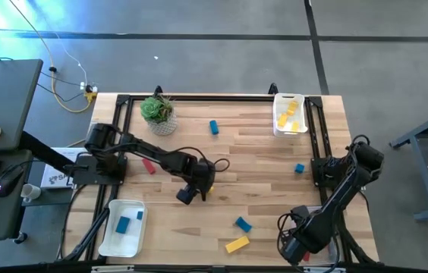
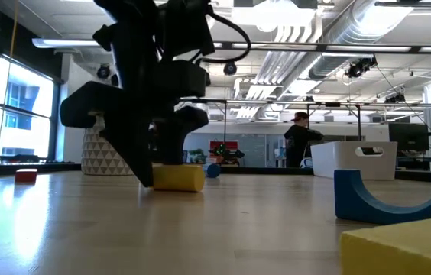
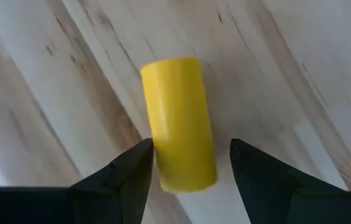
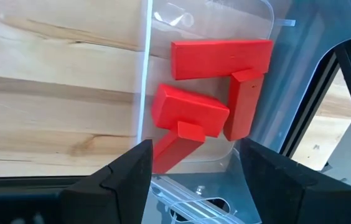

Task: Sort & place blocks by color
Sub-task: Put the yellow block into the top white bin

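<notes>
A yellow cylinder block (image 3: 178,124) lies on its side on the table's middle. My left gripper (image 3: 191,152) points down over it, open, one finger on each side of the cylinder's near end; the low view shows the fingers (image 2: 145,164) down at the table beside the cylinder (image 2: 179,177). My right gripper (image 4: 194,155) hangs open at the near right corner (image 1: 296,246), above a clear tray (image 4: 250,25) holding four red blocks (image 4: 219,59). Nothing is between its fingers. My left gripper has one fingertip (image 3: 143,155) right against the cylinder's long side (image 3: 157,149), near its end, and the other fingertip stands a little apart from it. I cannot tell whether the near fingertip touches. The cylinder lies flat on the table.
Loose on the table: a red block (image 1: 148,165), blue blocks (image 1: 214,127) (image 1: 299,168), a blue arch (image 1: 243,224) and a yellow bar (image 1: 237,243). A white tray with yellow blocks (image 1: 290,114) stands far right, a white tray with blue blocks (image 1: 123,226) near left, a potted plant (image 1: 158,112) far left.
</notes>
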